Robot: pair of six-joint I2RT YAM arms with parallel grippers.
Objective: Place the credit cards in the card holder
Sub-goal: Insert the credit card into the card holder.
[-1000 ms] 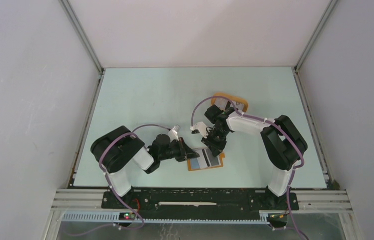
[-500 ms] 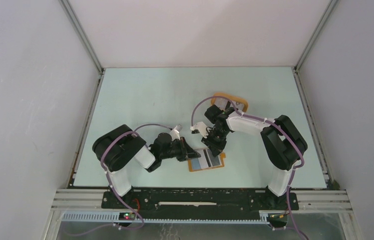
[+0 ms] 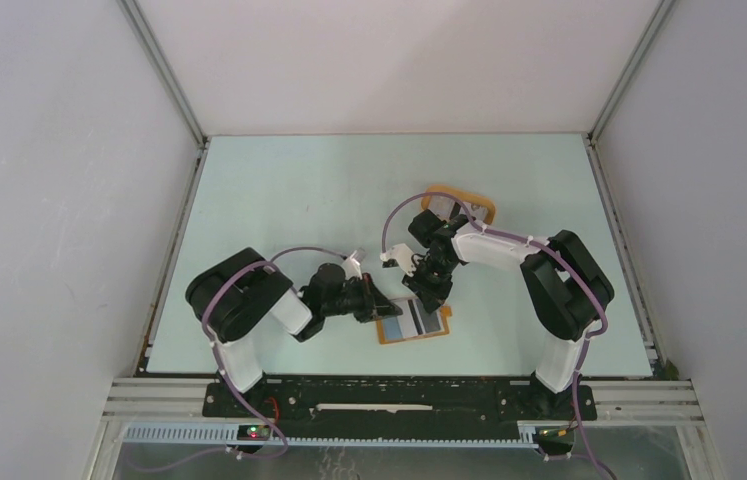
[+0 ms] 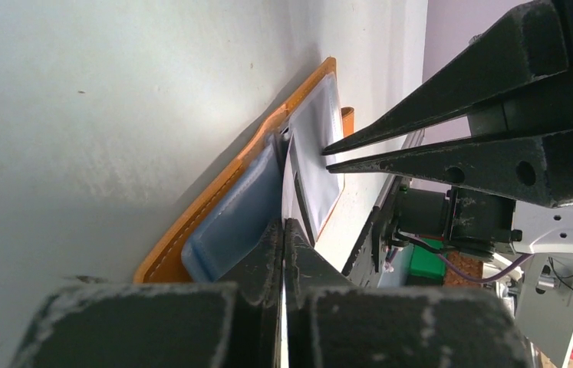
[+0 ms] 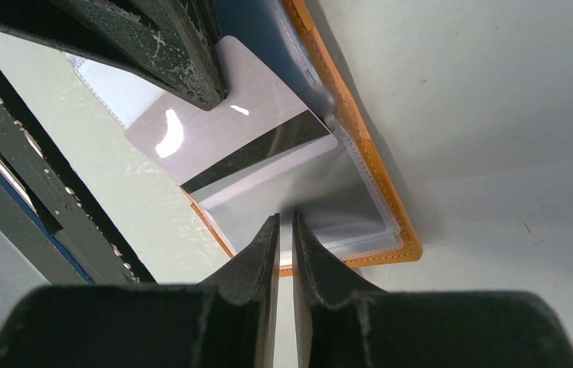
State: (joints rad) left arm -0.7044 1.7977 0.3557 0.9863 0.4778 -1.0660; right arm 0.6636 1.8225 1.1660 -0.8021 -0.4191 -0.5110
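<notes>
Your left fingers (image 4: 283,253) are clamped on the striped card (image 5: 229,149), w/ its long axis running crosswise, striped edge leading into the card holder (image 5: 360,146). Right fingers (image 5: 284,230), nearly together, pin the clear sleeve (image 5: 329,203) just ahead; L arm is nearer.

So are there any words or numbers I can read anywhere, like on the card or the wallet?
None can be read.
The credit card shows only its plain grey back with a black stripe, no letters or numbers.
The card holder is plain orange-brown with clear pockets, no brand visible.
The blue card in a pocket shows no print.
From the top camera everything is too small to tell.
</notes>
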